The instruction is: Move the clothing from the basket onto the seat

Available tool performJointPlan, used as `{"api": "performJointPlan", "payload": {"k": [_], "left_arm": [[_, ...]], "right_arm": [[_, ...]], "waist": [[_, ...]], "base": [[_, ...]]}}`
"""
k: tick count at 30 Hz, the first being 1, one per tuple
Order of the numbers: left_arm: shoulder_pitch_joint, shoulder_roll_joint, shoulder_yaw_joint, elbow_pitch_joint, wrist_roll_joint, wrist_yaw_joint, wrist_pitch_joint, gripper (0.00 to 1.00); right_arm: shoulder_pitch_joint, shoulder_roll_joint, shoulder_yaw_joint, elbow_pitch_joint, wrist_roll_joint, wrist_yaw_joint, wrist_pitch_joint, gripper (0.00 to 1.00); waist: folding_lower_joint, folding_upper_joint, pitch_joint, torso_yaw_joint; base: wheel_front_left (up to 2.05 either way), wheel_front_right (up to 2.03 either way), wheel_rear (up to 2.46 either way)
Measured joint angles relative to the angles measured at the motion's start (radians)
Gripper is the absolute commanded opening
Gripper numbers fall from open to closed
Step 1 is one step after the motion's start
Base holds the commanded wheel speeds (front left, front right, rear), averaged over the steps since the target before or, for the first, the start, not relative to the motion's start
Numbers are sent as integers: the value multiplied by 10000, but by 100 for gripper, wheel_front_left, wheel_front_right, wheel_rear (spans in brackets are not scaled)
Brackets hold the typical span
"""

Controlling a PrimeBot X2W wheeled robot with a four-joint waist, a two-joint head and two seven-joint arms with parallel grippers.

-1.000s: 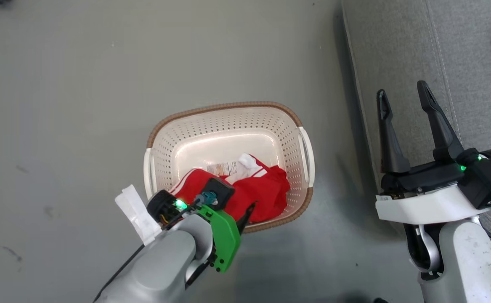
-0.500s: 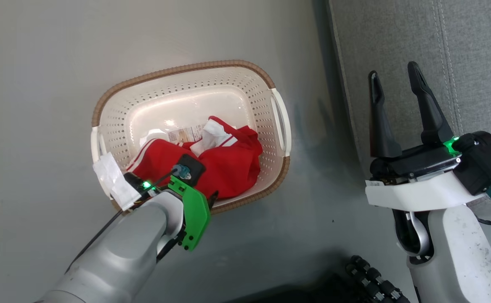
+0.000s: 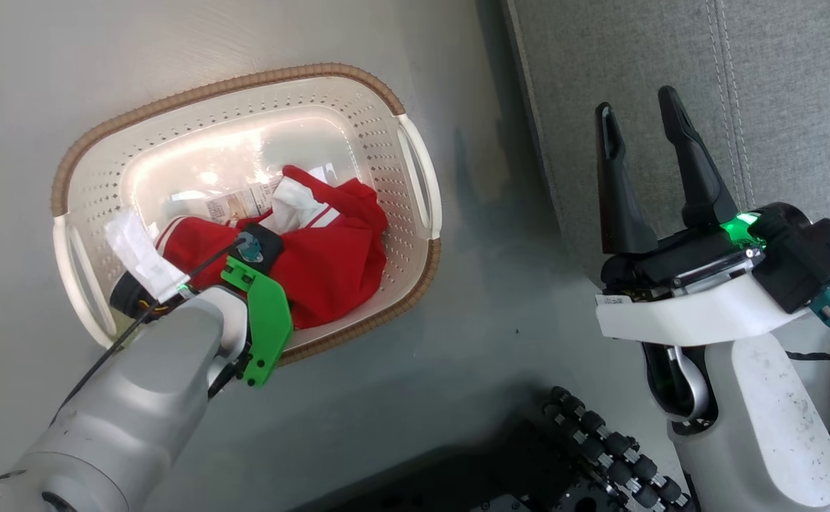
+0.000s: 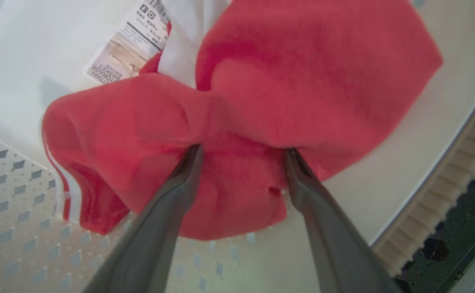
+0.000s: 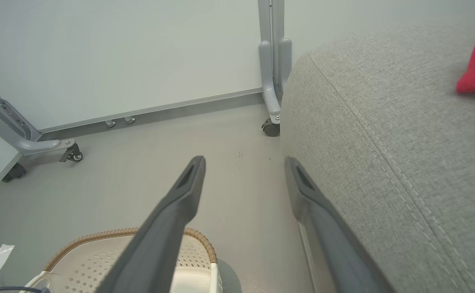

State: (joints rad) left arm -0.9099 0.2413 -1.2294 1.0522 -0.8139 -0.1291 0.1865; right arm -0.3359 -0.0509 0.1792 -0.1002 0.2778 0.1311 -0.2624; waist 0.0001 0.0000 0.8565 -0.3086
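Pick setup: left claw (image 4: 241,150) down in the basket (image 3: 244,82), fingers apart, tips pushed into the red clothing (image 3: 329,256).
We read this as straddling a fold before closing. The clothing lies bunched on the basket floor, and the right claw (image 3: 635,101) hangs spread by the seat (image 3: 671,57) edge.

- A test room dressed as a home is suggested.
- Plain white partition panels (image 5: 139,53) are seen standing on grey metal feet (image 5: 268,81) fitted with castors (image 5: 270,129).
- A bare, smooth grey floor (image 5: 119,183) is seen throughout.
- Home furnishing is supplied by a grey fabric-upholstered seat (image 5: 384,142) with stitched seams and a cream laundry basket (image 3: 173,121) set on the floor.
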Motion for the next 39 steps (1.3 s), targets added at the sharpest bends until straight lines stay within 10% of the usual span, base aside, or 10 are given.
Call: {"api": "performJointPlan", "payload": {"k": [31,32,34,39], "left_arm": [[-1206,499,-374,2151,1277,734,844,100],[-1227,483,-378,2159,1287,777,963,94],[-1259,456,-387,2174,1319,807,1104,0],[-1292,418,-412,2199,1429,809,1306,0]], "right_arm": [[-204,2,905,-336,1060,0,-2,100],[-204,2,897,-341,1060,0,-2,100],[-204,2,874,-357,1060,0,-2,100],[-200,2,805,-368,1058,0,-2,100]], "waist": [[-2,0,1592,-1300],[-1,0,1599,-1299],[-2,0,1608,-1294],[-2,0,1616,-1273]], "base": [[0,0,0],[0,0,0],[0,0,0],[0,0,0]]}}
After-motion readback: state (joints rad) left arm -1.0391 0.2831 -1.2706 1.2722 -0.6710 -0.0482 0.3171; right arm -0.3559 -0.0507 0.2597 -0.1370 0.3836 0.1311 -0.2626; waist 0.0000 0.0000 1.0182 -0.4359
